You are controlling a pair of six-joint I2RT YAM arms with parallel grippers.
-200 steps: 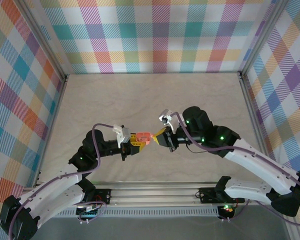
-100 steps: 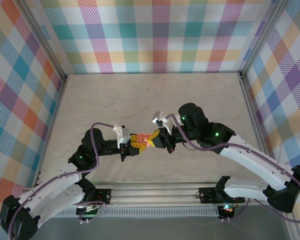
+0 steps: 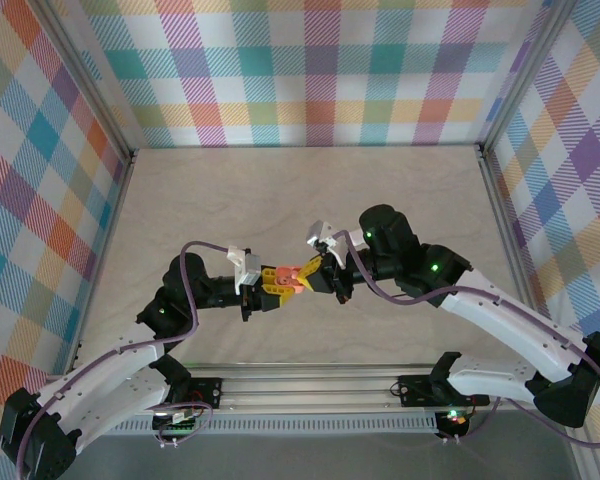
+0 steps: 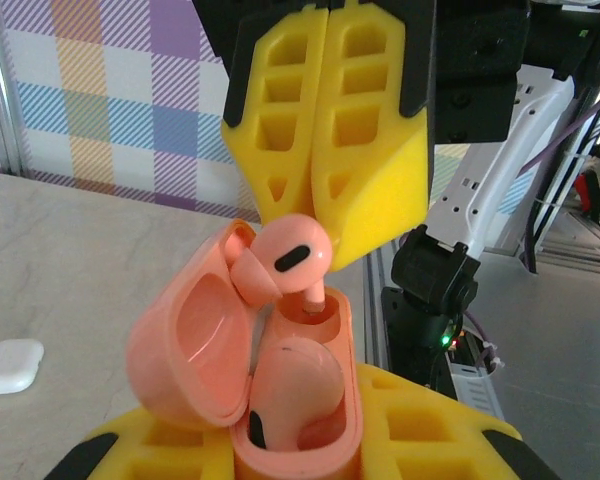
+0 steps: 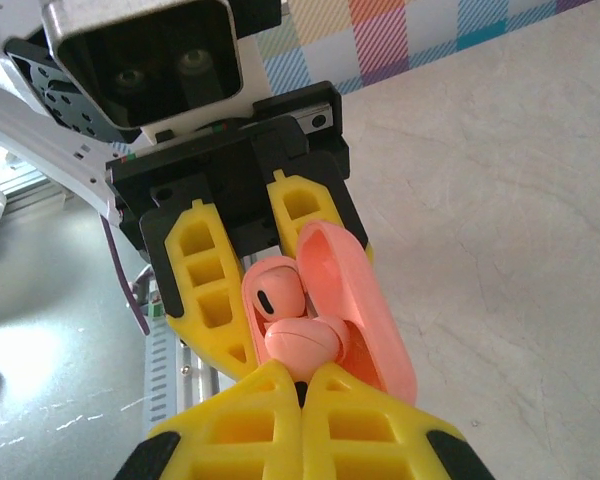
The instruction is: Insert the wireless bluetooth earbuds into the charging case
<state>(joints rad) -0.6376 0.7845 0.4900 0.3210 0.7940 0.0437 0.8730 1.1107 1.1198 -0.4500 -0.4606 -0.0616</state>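
Salmon-pink earbud (image 4: 285, 262), touched by the shut right fingers (image 4: 320, 215), is tilted, its stem entering the free socket of the charging case (image 4: 195, 340) grasped by left fingers (image 5: 215, 310). Stem to be squared, then pressed straight down.

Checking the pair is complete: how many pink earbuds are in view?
2. One earbud sits in the open pink case, which the left end effector grips; the second earbud is partly in, stem first, against the shut right end effector. Others may be hidden.
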